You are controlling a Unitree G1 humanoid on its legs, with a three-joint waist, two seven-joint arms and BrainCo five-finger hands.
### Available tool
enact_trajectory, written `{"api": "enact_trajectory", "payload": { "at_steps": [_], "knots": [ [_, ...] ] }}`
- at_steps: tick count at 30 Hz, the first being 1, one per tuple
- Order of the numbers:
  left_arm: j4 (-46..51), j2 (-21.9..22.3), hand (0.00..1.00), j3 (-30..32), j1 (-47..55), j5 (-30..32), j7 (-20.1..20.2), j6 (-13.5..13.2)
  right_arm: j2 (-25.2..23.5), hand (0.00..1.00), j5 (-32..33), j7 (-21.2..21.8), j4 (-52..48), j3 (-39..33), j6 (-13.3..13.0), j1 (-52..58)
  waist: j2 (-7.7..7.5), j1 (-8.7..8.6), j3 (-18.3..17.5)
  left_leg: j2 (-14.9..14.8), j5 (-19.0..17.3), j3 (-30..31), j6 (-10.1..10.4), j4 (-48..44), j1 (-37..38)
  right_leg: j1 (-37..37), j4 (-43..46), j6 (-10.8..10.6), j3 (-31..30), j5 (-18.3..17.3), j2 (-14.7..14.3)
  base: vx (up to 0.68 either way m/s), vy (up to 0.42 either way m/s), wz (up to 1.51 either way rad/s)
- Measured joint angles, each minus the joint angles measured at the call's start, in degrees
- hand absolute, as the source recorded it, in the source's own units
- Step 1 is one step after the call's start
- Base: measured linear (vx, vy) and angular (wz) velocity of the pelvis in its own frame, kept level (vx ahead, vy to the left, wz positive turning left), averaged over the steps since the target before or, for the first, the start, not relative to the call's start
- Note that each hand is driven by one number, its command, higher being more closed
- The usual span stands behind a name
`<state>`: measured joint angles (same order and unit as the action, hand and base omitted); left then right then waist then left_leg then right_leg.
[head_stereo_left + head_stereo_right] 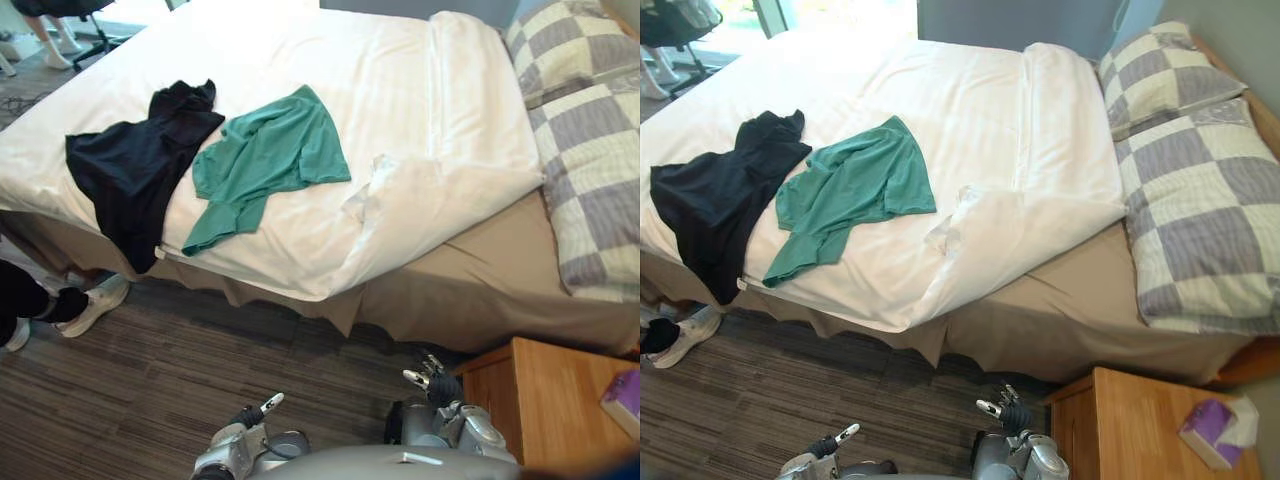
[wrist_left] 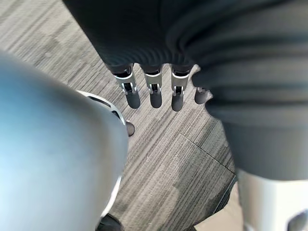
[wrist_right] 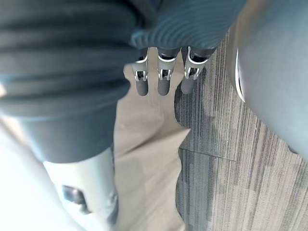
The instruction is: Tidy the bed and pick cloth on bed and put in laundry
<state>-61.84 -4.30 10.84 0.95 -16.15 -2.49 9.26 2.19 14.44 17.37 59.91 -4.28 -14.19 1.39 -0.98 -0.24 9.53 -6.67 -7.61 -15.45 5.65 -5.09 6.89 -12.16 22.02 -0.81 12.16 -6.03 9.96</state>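
Wooden nightstand point(image 1: 1130, 420) beside bed point(image 1: 970, 110), tissue box point(image 1: 1215, 430) atop

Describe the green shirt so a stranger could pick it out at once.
Find the bed's white duvet. Two crumpled garments lie on it near the front edge. The green shirt is the one closer to the checked pillows, beside the black garment.

Bedroom, white-sheeted bed point(image 1: 940, 110), checked pillows point(image 1: 1200, 210), wooden nightstand point(image 1: 1140, 420), carpet floor point(image 1: 170, 390)

Bright daylight glare across the white bed point(image 1: 300, 50)
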Motion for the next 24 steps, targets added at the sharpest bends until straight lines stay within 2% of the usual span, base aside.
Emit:
{"api": "enact_trajectory", "payload": {
  "at_steps": [2,3,4,6,7,10,11,12,13,14,16,19,21,24],
  "knots": [
    [-0.2,2.1,0.0,1.3,0.4,-0.1,0.0,-0.3,1.2,0.0,0.0,0.2,0.3,0.1,-0.1,-0.5,2.05,-0.14,0.1,-1.6,2.6,-4.6,1.8,3.5,3.3,1.0,0.2,1.9,0.1,-1.3,-2.2,0.29,-0.139,-0.19],
    [-0.2,2.3,0.0,1.4,0.4,0.0,0.0,-0.4,1.2,0.0,0.0,0.2,0.6,0.1,-0.1,-0.7,2.36,-0.15,-0.1,-1.9,3.1,-5.3,2.0,4.2,4.1,1.3,0.2,2.3,0.2,-1.5,-2.7,0.3,-0.166,-0.25],
    [-0.1,2.5,0.0,1.6,0.4,0.5,0.1,-0.4,1.2,0.0,0.0,0.3,0.7,0.3,0.1,-0.7,2.32,-0.21,0.0,-2.3,4.2,-6.3,2.2,4.8,5.3,2.4,0.1,2.7,0.5,-1.8,-3.3,0.22,-0.163,-0.14],
    [0.0,2.3,0.0,1.7,0.5,1.8,0.1,-0.4,1.1,0.0,0.0,0.4,0.8,0.5,0.3,-0.4,1.88,-0.31,-0.3,-2.4,5.0,-6.6,2.0,4.4,6.1,3.8,-0.1,2.0,1.3,-2.8,-3.2,0.12,-0.108,0.01],
    [0.1,1.9,0.0,1.9,0.6,2.2,-0.1,-0.4,0.9,0.0,0.0,0.5,0.8,0.5,0.9,-0.3,1.02,-0.28,-0.7,-2.0,5.0,-7.4,2.0,3.2,5.9,4.2,-0.4,1.7,1.2,-4.4,-2.4,0.08,-0.074,0.15],
    [1.0,1.5,0.0,2.8,0.9,1.9,-0.4,-0.9,0.7,0.0,0.7,0.6,0.7,0.7,1.7,0.1,-0.09,-0.17,-0.6,-2.2,4.7,-7.6,1.8,-4.5,2.0,5.9,-3.1,1.3,1.1,-5.0,-1.4,0.04,-0.077,0.16],
    [1.9,1.5,0.0,3.0,1.6,1.1,-0.4,-1.3,0.8,0.0,1.5,0.6,0.7,1.3,2.0,0.5,-0.18,0.25,-0.6,-3.6,4.5,-7.7,1.6,-10.5,-0.6,7.6,-5.7,0.9,1.0,-4.2,-1.4,0.03,-0.061,0.06],
    [2.3,1.8,0.0,3.1,1.8,0.9,-0.4,-1.6,0.9,0.0,1.9,0.5,0.6,1.8,2.0,0.6,-0.34,0.51,-0.5,-4.1,4.1,-7.7,1.6,-12.4,-1.5,8.1,-6.6,1.1,0.9,-3.8,-1.5,0.02,-0.016,-0.03],
    [2.3,2.2,0.0,3.3,1.9,1.0,-0.4,-2.0,1.1,0.0,2.7,0.2,0.6,2.3,2.1,0.7,-0.05,0.91,-0.7,-4.5,2.5,-7.8,0.6,-13.1,-1.7,8.7,-7.2,1.0,0.7,-3.6,-1.7,0.01,0.035,-0.14],
    [2.2,2.8,0.0,3.3,2.3,1.0,-0.4,-2.2,1.2,0.0,4.6,-0.4,0.4,2.5,2.0,0.8,0.87,0.78,-1.2,-4.4,2.2,-8.2,-0.1,-10.3,-0.9,8.5,-6.7,1.0,0.4,-3.6,-2.1,0.02,0.071,-0.27],
    [2.1,3.3,0.0,3.3,2.4,1.2,-0.3,-2.1,1.1,0.0,10.1,-2.9,-0.2,2.5,1.9,0.8,1.74,0.7,-1.7,-3.9,2.4,-10.8,0.0,-6.2,1.6,7.6,-5.7,0.8,-0.7,-3.7,-2.6,0.02,0.094,-0.3],
    [2.1,2.9,0.0,3.4,2.3,1.2,-0.4,-1.7,-0.1,0.0,17.5,-8.3,-0.5,1.2,0.1,1.3,1.38,0.54,-2.2,-3.3,2.4,-12.8,0.0,-3.8,2.4,7.1,-7.4,0.0,-1.6,-1.9,-3.0,0.02,0.105,-0.23],
    [2.0,2.9,0.0,3.6,2.3,1.1,-0.4,-1.1,-0.6,0.0,22.7,-14.1,-0.5,-3.1,-2.8,2.1,1.63,0.23,-2.2,-2.9,2.8,-14.3,0.4,-1.8,4.1,8.5,-10.0,-0.3,-2.0,-0.2,-3.4,0.02,0.088,-0.19],
    [1.9,2.9,0.0,3.6,2.6,1.2,-0.4,-0.8,-0.3,0.0,24.2,-21.0,-1.7,-7.9,-5.4,2.7,1.68,-0.17,-2.4,-2.3,3.8,-15.4,0.8,0.7,6.2,11.2,-13.5,-0.5,-2.2,1.6,-3.8,0.0,0.069,-0.13]
  ]
}}
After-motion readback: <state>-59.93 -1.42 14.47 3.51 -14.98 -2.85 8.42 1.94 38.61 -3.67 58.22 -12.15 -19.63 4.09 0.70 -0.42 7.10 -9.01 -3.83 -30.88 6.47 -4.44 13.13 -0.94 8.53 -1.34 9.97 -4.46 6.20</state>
